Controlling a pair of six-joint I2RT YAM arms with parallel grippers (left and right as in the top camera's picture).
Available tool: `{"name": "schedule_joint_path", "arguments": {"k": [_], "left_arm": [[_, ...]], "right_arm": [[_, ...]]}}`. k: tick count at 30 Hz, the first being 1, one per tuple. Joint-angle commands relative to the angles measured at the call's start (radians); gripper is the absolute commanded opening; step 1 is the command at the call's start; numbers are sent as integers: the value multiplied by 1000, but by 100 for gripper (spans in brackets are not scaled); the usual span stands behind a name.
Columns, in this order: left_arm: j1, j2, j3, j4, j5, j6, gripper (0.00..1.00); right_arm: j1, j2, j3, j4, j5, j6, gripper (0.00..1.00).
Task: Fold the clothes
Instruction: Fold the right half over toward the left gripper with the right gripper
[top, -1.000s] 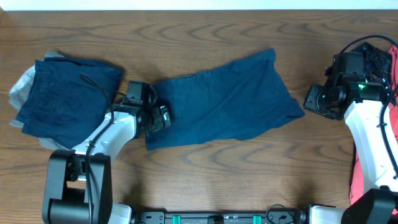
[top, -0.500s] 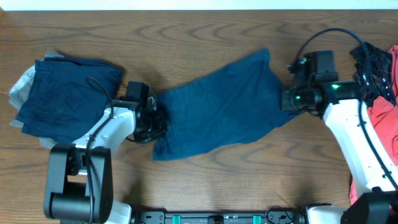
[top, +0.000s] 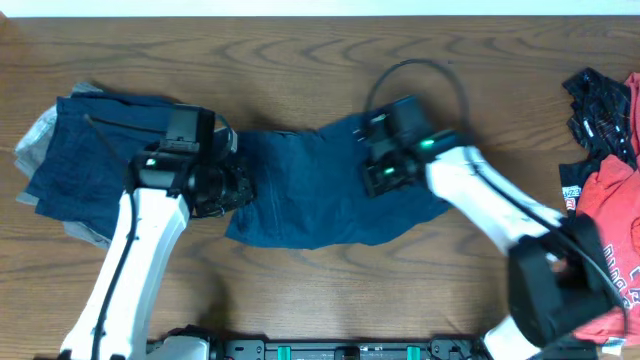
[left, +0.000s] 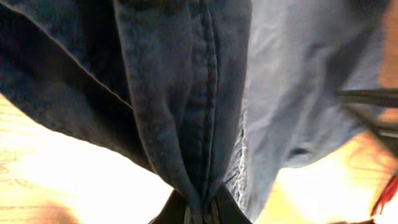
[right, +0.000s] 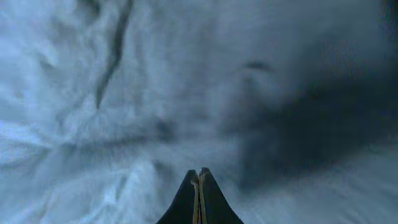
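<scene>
Left gripper (left: 199, 210) is clamped on a seam at the left end of the navy shorts (top: 320, 200). Right gripper (right: 199, 186) has its jaws closed tip to tip, holding nothing. It's swung in from the shorts' right edge to over their middle. Folded stack (top: 95, 160) sits left of the shorts, red pile (top: 605, 215) right.

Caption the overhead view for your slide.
Left gripper pinches the dark blue cloth garment.

Navy shorts (top: 90, 165) are covering most of a grey garment (top: 35, 132); the edge is cropping a red shirt (top: 617, 215); blue cloth (right: 93, 124) is showing blurred.
</scene>
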Motion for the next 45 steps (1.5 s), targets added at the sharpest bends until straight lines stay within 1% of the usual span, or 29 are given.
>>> {"name": "schedule_joint_path", "arguments": {"k": [1,4,9,11,14,17,22,24,27,29,32,35,38,42,45], "left_arm": [[5,-58,48,-4,-3,16,6],[5,-90,55,9,2,0,6],[5,-109,56,74,57,-17,6],[5,-111,56,103,57,-44,6],[5,-109,56,124,60,-60,6],[5,-106,55,124,55,-58,6],[5,-95,54,119,53,-59,6],[5,-90,53,119,53,-59,6],[-2,-84,53,117,53,-59,6],[-18,-80,53,118,53,-59,6],[-61,-69,53,127,53,-60,6],[-120,-53,53,143,53,-71,6],[-188,-25,53,172,52,-78,6],[-272,28,53,216,53,-151,6],[-342,70,53,275,53,-169,6]], "right_arm": [[84,89,5,62,-58,52,1],[173,172,5,182,-146,83,1],[285,248,5,332,-167,152,1],[320,252,5,371,-145,153,4],[333,238,11,399,-98,154,10],[300,196,28,377,-87,153,16],[178,67,45,241,-19,153,20],[110,6,45,148,35,145,20],[19,-46,45,9,117,133,17],[-35,-52,45,-84,129,93,14],[-84,-37,29,-188,129,79,10],[-84,-17,-2,-215,129,79,9],[-58,3,-39,-199,130,78,10],[-28,35,-98,-134,142,87,9],[-21,53,-137,-101,192,160,10]]}}
